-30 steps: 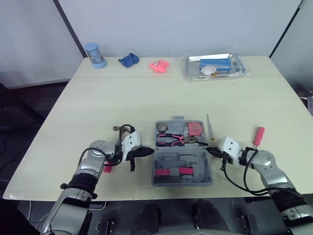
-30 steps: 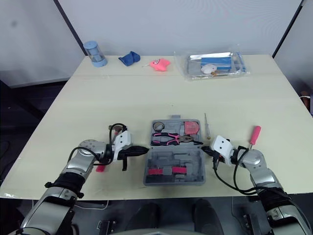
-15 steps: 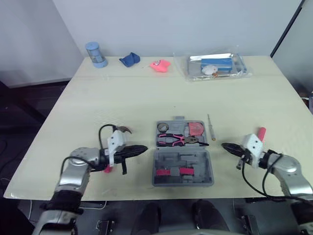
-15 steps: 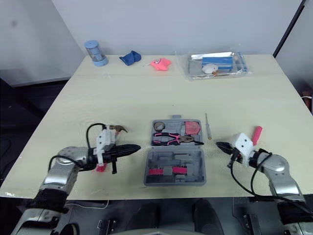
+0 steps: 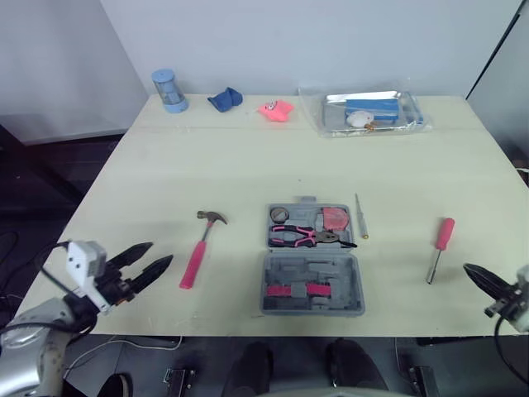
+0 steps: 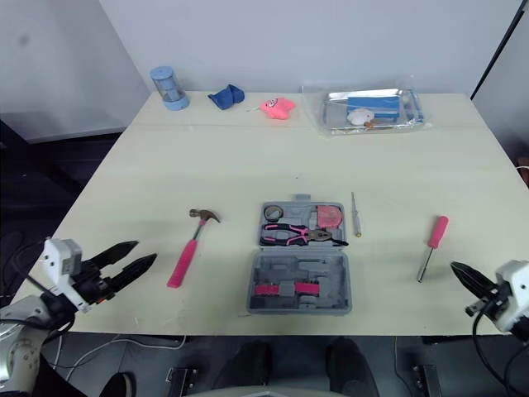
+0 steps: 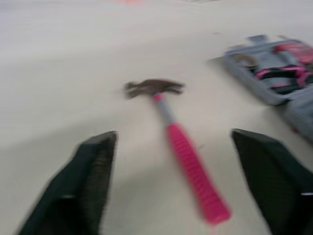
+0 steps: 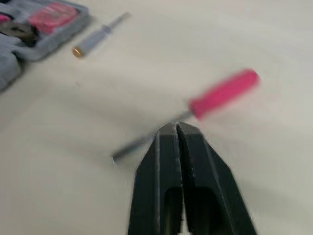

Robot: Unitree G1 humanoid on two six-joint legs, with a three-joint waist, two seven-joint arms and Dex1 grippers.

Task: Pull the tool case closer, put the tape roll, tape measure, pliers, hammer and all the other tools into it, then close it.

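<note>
Tool case [image 5: 312, 285] lies open. Left pincer [image 5: 161, 252] is spread wide, empty, near the hammer [image 5: 198, 248]. Right pincer [image 8: 173, 128] is closed, empty, near the screwdriver [image 5: 438, 244].

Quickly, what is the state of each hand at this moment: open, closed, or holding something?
Left hand: open, holding nothing.
Right hand: closed, holding nothing.

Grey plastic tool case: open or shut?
Open. The grey plastic tool case lies spread flat, both halves facing up, with pink-handled pliers showing in the far half.
</note>
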